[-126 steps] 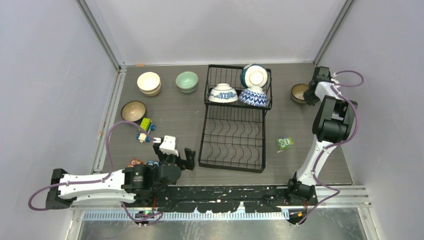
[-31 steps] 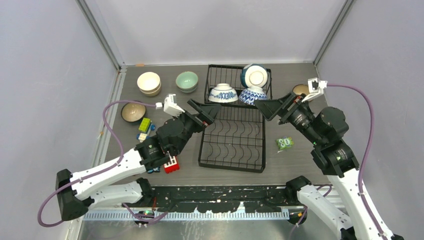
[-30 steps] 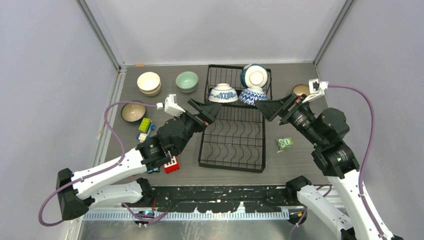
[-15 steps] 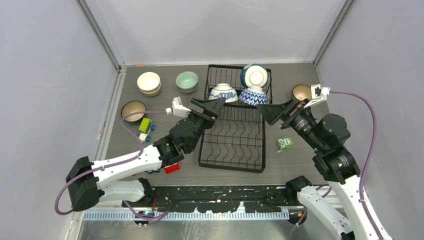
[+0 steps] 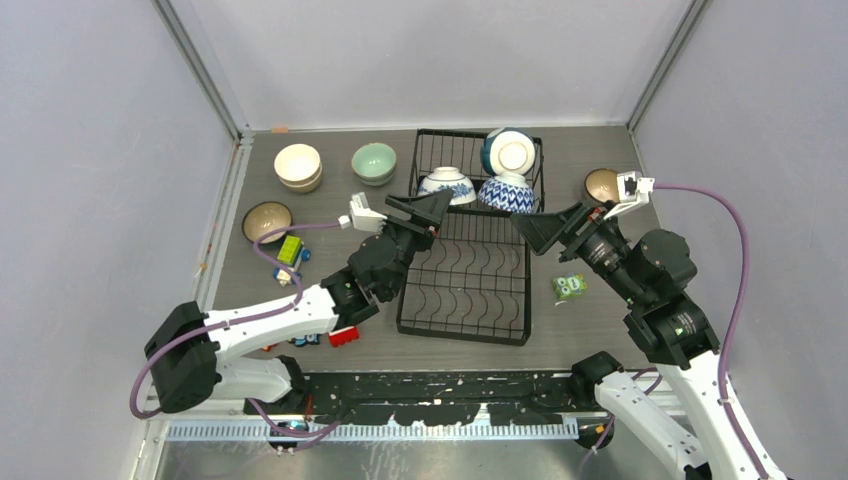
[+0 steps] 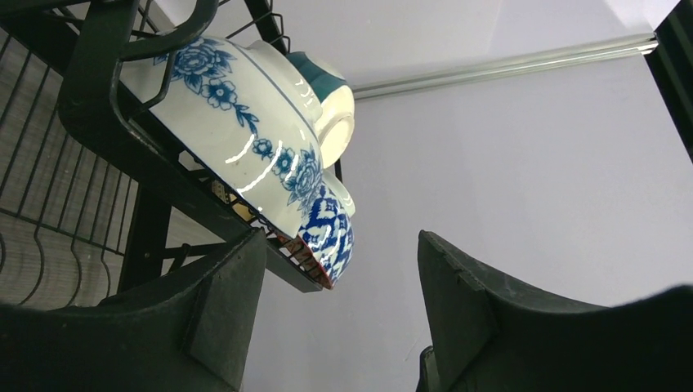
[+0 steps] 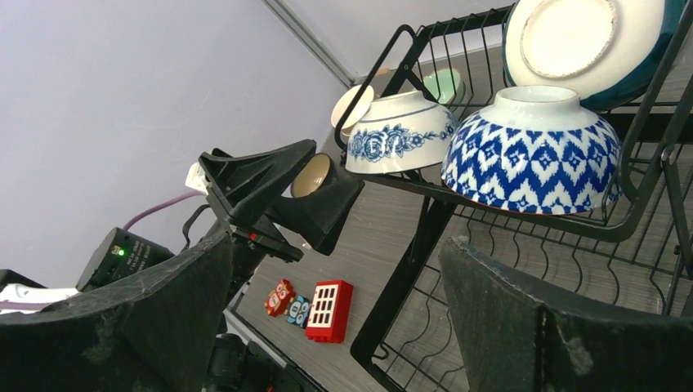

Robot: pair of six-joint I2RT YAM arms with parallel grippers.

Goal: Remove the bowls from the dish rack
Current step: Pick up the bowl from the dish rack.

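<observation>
- Dish rack point(image 5: 465, 305) sits mid-frame in the top view. Its lower plate slots are bare and three bowls are in the raised upper basket.
- Floral bowl point(image 5: 446, 186) is upside down at the basket's left. Zigzag bowl point(image 5: 508, 193) is upside down just beside it on the right. Teal bowl point(image 5: 510, 152) is tipped on its side behind the zigzag one, foot toward the camera.
- Already out on the tabletop:
  - cream bowl point(image 5: 298, 166) in the upper left, which looks like a stack of two
  - pale green bowl point(image 5: 374, 162) next to it
  - brown bowl point(image 5: 267, 221) at the left edge
  - another brown bowl point(image 5: 601, 184) right of the rack
- Left gripper point(image 5: 420, 206): jaws wide apart, holding nothing. It sits at the basket's front-left corner, just beside the floral bowl. Its wrist view looks up at that bowl from under the rail.
- Right gripper point(image 5: 547, 221): also wide open and empty. It is near the basket's front right, aimed at the zigzag bowl but not touching it.
- Progress, my read: past halfway, with three bowls left, all in the upper basket. Neither gripper has a grasp yet.
- Likely next step is one inverted bowl per arm. The floral and zigzag bowls sit close together, so lifting one could nudge the other. The teal bowl leans and may roll once the zigzag bowl goes.
- Toy blocks point(image 5: 290, 250) are scattered lower left and aren't part of the job.
</observation>
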